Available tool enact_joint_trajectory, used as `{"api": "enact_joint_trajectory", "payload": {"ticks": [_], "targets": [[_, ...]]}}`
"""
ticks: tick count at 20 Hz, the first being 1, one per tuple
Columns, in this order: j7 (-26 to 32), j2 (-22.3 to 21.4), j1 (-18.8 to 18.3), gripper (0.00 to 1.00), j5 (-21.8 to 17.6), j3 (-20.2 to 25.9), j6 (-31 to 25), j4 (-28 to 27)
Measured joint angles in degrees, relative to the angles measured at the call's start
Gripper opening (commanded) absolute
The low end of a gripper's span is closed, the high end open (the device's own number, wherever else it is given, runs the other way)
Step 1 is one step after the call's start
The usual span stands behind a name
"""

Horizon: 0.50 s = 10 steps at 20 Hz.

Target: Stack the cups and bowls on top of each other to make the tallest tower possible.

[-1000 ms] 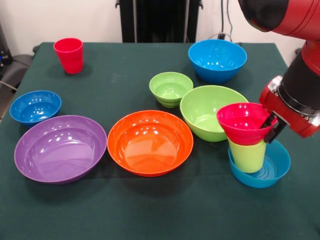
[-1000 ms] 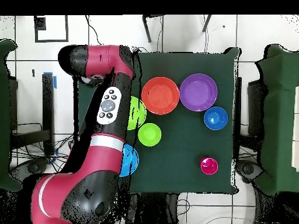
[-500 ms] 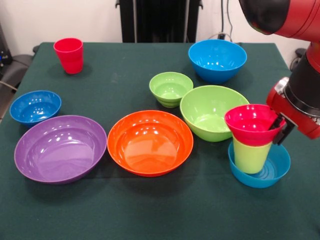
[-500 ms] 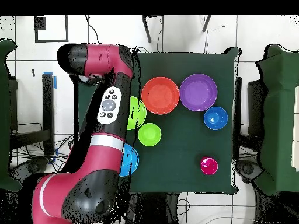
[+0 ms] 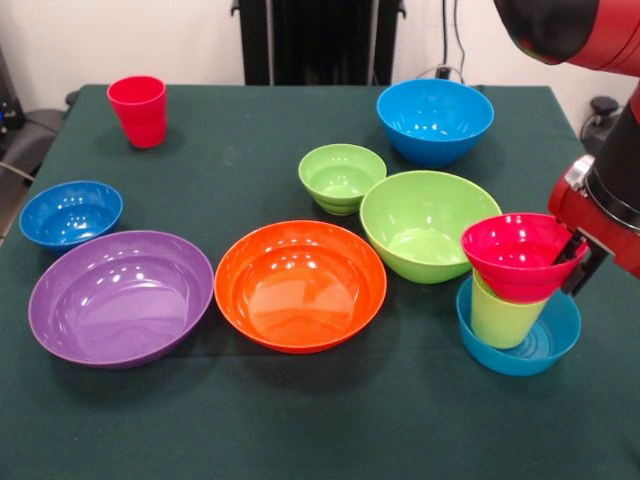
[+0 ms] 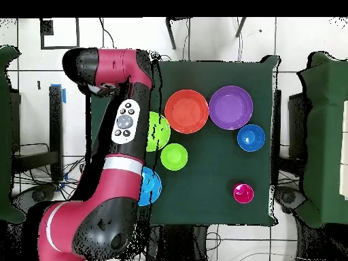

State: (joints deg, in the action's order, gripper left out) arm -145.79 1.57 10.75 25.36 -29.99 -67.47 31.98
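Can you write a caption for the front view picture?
Gripper at red bowl atop green cup in blue bowl.

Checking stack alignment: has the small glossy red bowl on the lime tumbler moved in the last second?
Yes. The red bowl slid rightward, away from the large green bowl.

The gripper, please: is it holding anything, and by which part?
The gripper holds the red bowl by its rim on the side nearest the arm; the bowl sits on the green cup.
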Motion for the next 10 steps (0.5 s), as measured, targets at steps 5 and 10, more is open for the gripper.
{"api": "enact_joint_trajectory", "payload": {"ticks": [5,10], "targets": [[0.0,0.1,0.0,0.0,0.0,-0.7,0.0,-0.6],[0.0,0.1,0.0,0.0,0.0,-1.1,0.0,-0.6]]}}
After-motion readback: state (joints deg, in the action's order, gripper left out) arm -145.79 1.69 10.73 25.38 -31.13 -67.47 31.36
